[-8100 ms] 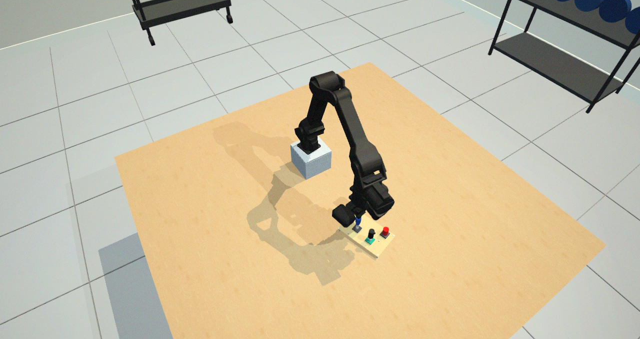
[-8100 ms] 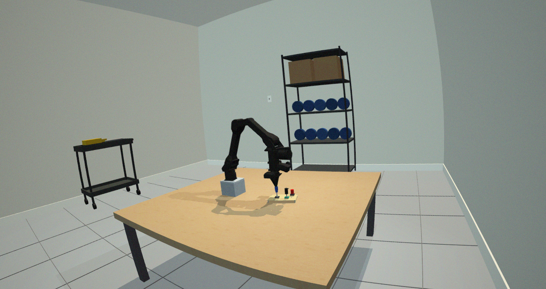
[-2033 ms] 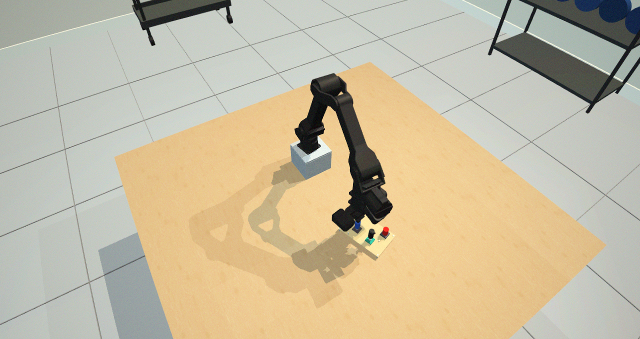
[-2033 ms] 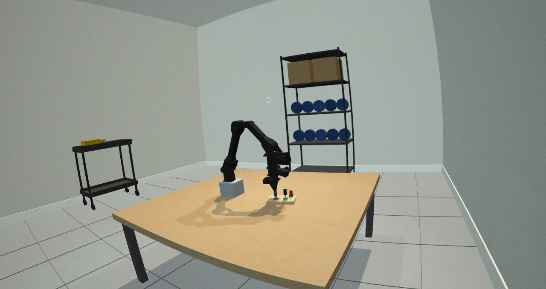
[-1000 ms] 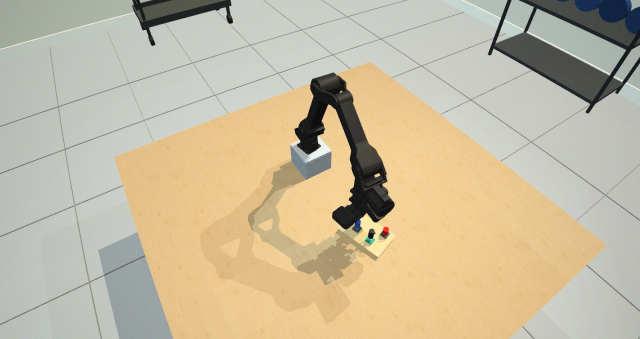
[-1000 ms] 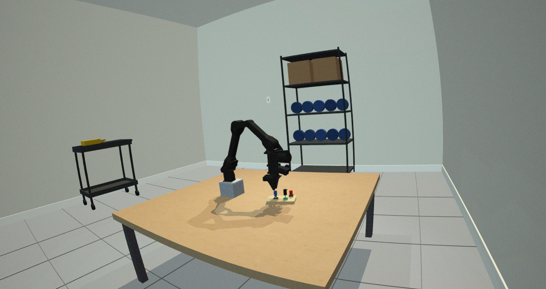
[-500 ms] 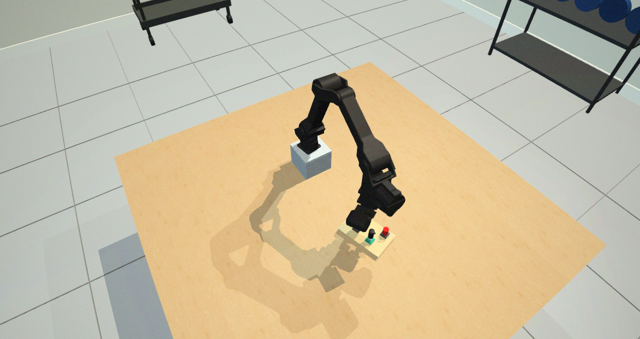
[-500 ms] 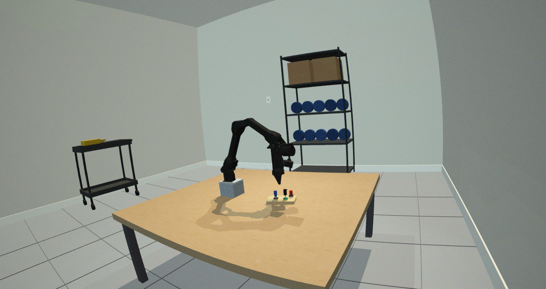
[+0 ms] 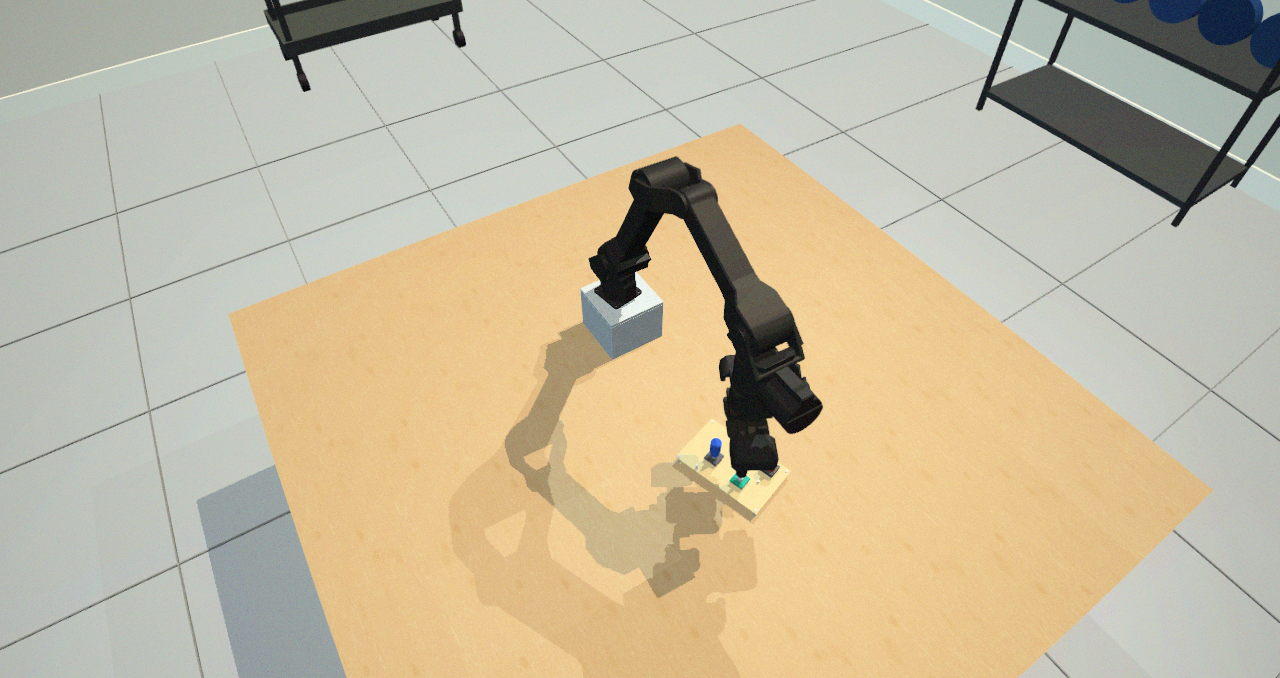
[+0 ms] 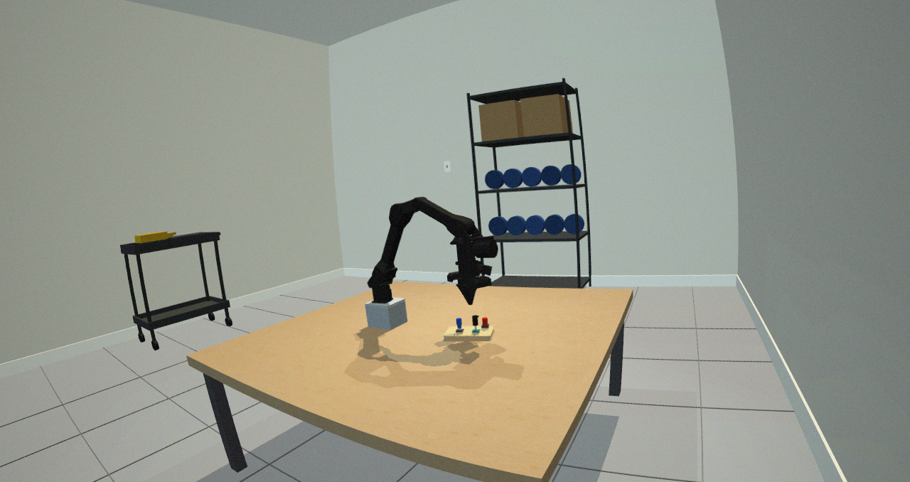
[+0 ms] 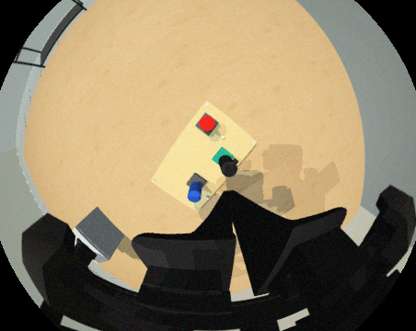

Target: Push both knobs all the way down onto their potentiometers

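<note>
A pale circuit board (image 9: 753, 500) (image 10: 453, 335) (image 11: 178, 165) stands on the wooden table (image 9: 402, 405) (image 10: 445, 402) (image 11: 171, 37). It carries a blue knob (image 9: 714, 448) (image 10: 458, 323) (image 11: 195, 193), a black knob (image 10: 474, 320) (image 11: 229, 167) on a teal potentiometer (image 9: 739, 480) (image 11: 219, 156), and a red knob (image 10: 485, 321) (image 11: 206, 123). The blue and black knobs stand taller than the red one. My gripper (image 9: 741, 466) (image 10: 470, 301) (image 11: 228, 195) is shut and empty, pointing down. It hangs a little above the black knob, apart from it. In the top view the arm hides the black and red knobs.
The arm's grey base block (image 9: 622, 320) (image 10: 386, 313) (image 11: 99, 231) stands behind the board. A black shelf rack (image 9: 1145, 92) (image 10: 527, 180) and a black cart (image 9: 366, 11) (image 10: 175, 275) stand on the floor, away from the table.
</note>
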`<state>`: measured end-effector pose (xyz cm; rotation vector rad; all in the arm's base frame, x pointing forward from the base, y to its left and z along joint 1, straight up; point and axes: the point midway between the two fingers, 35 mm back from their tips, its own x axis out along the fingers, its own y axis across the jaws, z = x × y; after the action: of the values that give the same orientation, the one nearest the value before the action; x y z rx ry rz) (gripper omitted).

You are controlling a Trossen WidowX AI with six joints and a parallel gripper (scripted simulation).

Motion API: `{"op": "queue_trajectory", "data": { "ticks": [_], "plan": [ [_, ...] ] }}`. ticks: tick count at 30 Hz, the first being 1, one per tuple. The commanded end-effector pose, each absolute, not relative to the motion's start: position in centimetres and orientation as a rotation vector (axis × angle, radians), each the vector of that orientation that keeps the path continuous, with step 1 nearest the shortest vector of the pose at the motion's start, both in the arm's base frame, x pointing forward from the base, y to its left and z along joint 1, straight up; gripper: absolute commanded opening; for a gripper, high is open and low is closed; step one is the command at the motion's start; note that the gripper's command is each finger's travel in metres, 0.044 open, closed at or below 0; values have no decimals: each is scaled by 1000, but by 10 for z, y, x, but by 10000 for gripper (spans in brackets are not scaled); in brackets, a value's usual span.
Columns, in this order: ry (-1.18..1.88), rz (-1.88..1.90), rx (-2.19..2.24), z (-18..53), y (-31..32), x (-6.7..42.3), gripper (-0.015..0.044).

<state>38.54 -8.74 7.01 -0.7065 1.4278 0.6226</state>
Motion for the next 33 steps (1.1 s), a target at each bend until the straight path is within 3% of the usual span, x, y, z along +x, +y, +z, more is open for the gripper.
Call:
{"op": "queue_trajectory", "data": {
  "ticks": [1,8,33],
  "plan": [
    [1391,752,-820,72,-87,391,0],
    [1324,925,-981,77,-87,397,0],
    [1322,930,-985,48,-87,398,0]
  ]
}}
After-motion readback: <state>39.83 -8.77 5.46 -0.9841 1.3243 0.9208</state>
